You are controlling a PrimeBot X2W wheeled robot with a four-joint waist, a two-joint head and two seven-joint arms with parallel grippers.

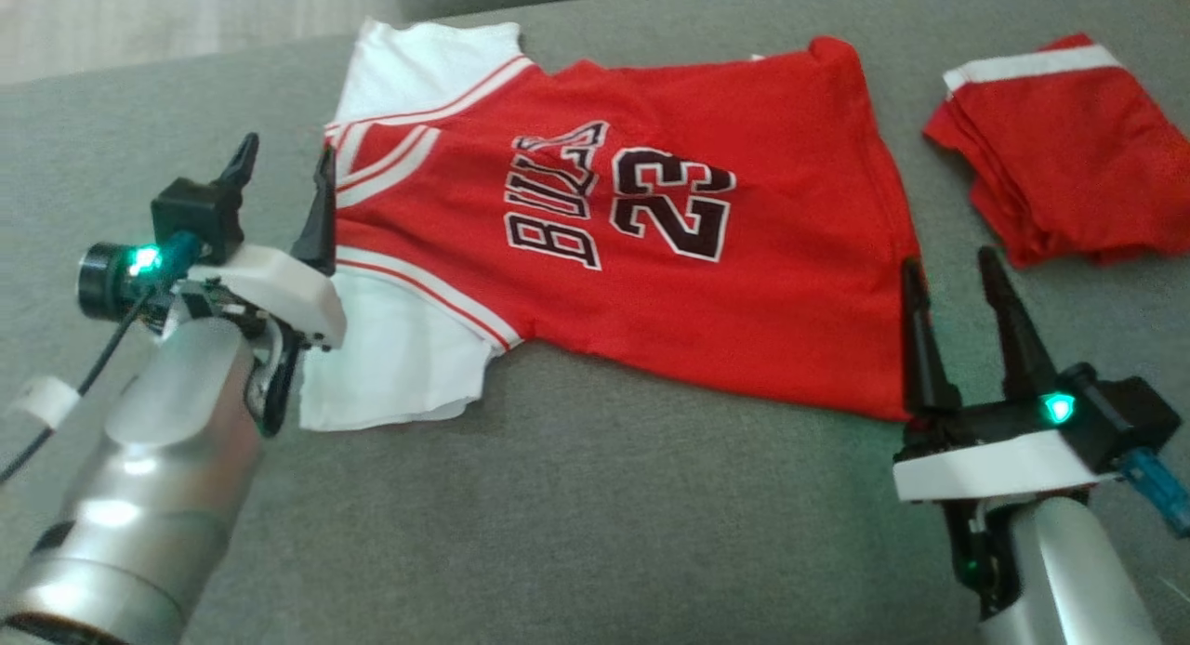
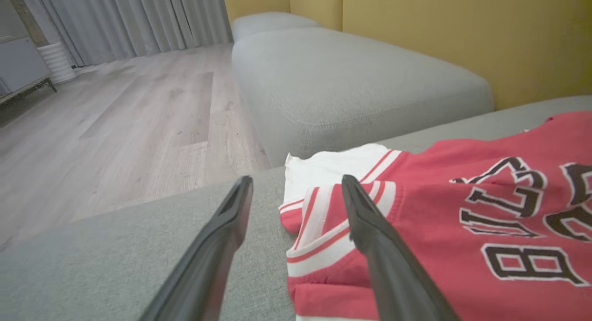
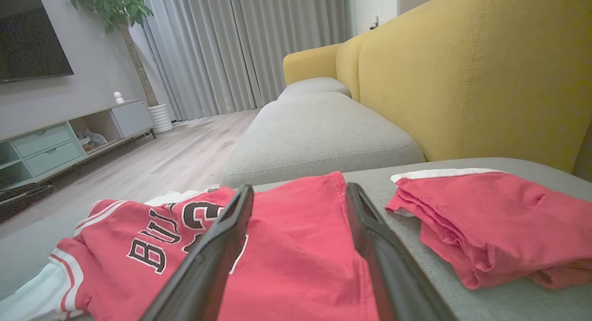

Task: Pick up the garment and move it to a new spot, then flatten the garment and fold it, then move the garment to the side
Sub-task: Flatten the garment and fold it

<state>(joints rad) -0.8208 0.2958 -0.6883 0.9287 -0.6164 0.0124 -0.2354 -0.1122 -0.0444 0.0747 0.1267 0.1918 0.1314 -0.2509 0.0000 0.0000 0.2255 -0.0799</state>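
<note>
Red white-sleeved jersey (image 1: 651,255) spread across grey fabric sofa seat (image 1: 595,496), seemingly for folding, left gripper (image 1: 286,152) at collar, right gripper (image 1: 950,264) at hem, both gaping, empty.

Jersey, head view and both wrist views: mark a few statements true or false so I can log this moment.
1. The red jersey lies spread out on the grey cushion. True.
2. The left end effector is clamped on the jersey's collar. False: its fingers stand apart at the collar end and grip nothing.
3. A folded red garment lies apart from the jersey, beyond its hem. True.
4. The right end effector is shut. False: it is open, at the hem corner.
5. The jersey's number reads 32. False: it reads 23.
</note>
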